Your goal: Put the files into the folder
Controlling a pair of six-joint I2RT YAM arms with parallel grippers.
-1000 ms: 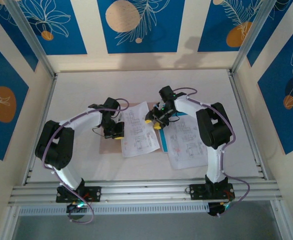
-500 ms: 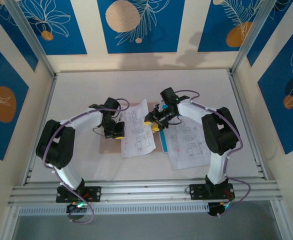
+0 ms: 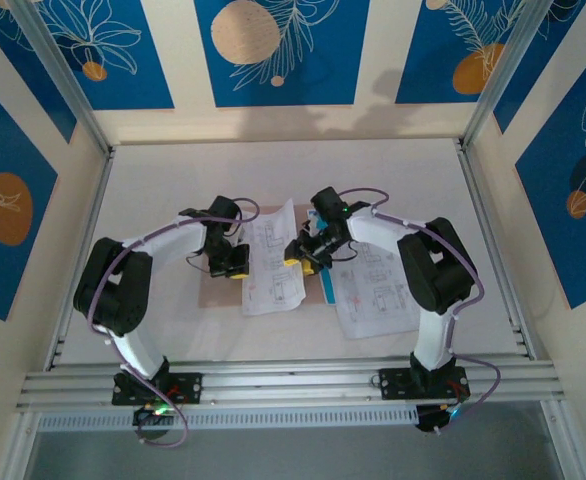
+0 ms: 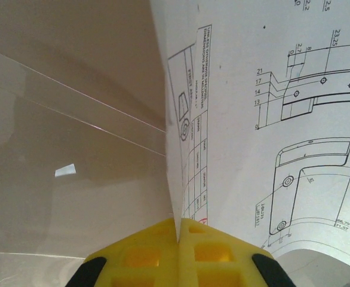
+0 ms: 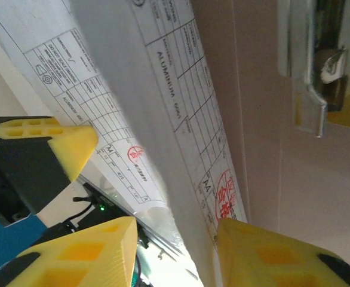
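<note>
Pale tabletop (image 3: 173, 180) sits inside a booth of blue-and-cream patterned panels. Closest to the near edge, towards the right, 1 white printed paper sheet (image 3: 378, 295) lies flat, with a plain cyan-blue sheet (image 3: 330, 287) poking out from under its left side. Left of those, a flat pinkish-tan card folder (image 3: 216, 297) lies mostly hidden beneath a 2nd white drawing sheet (image 3: 273, 262). The left gripper (image 4: 178, 230) has its yellow fingers pressed together on that sheet's left edge, which stands lifted above the folder. At the sheet's right edge, the right gripper (image 5: 174, 222) has its fingers spread, the paper passing between them unpinched. By my reading, nothing is filed yet: this sheet hangs over the folder, and 2 more wait outside it.
</note>
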